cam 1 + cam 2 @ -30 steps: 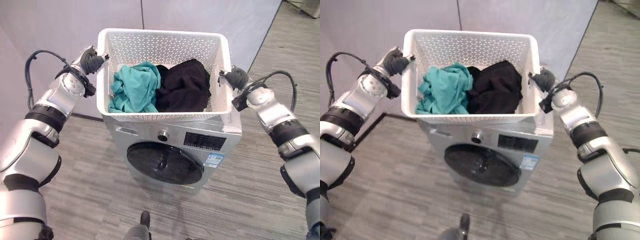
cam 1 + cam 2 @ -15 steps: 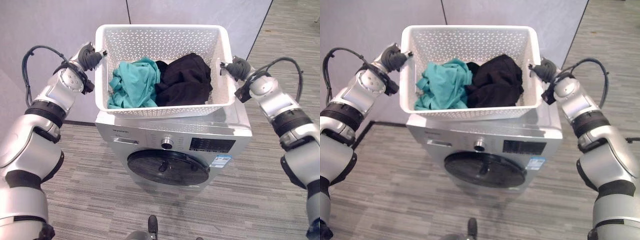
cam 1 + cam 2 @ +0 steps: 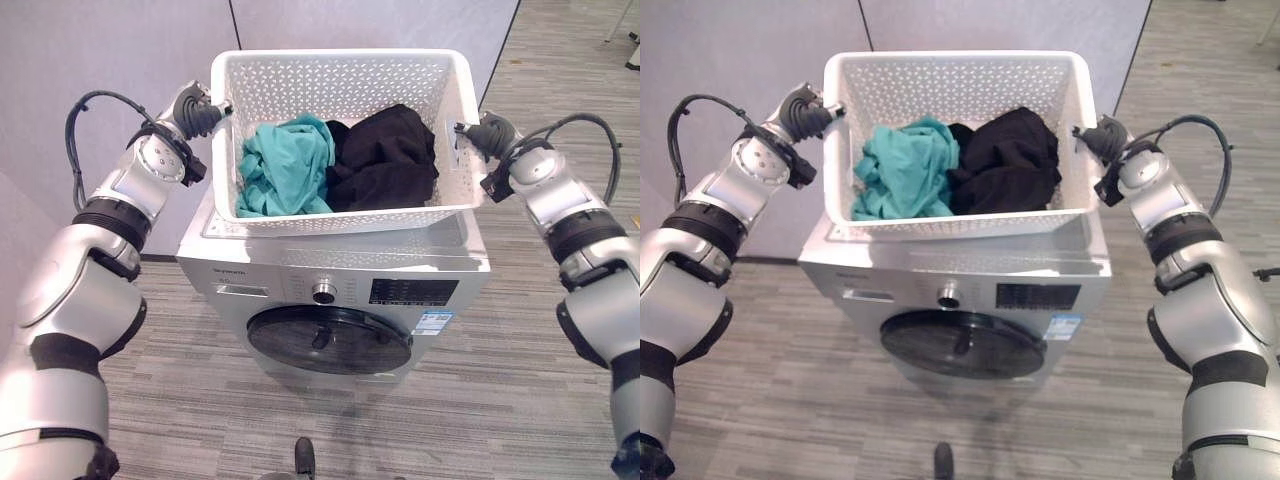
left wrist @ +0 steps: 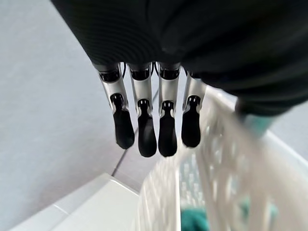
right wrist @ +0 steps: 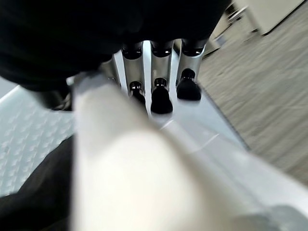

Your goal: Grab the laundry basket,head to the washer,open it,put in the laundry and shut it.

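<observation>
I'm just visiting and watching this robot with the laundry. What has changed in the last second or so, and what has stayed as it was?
The basket, first held in front of the washer, hiding its top, now sits slightly higher over the top panel; whether it rests there I cannot tell. The view shifted too. The left hand and right hand remain at the rim, the teal cloth and black cloth are still inside, and the door is still shut.

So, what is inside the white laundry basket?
A teal garment and a black garment lie in the laundry basket. Anything beneath them is covered.
</observation>
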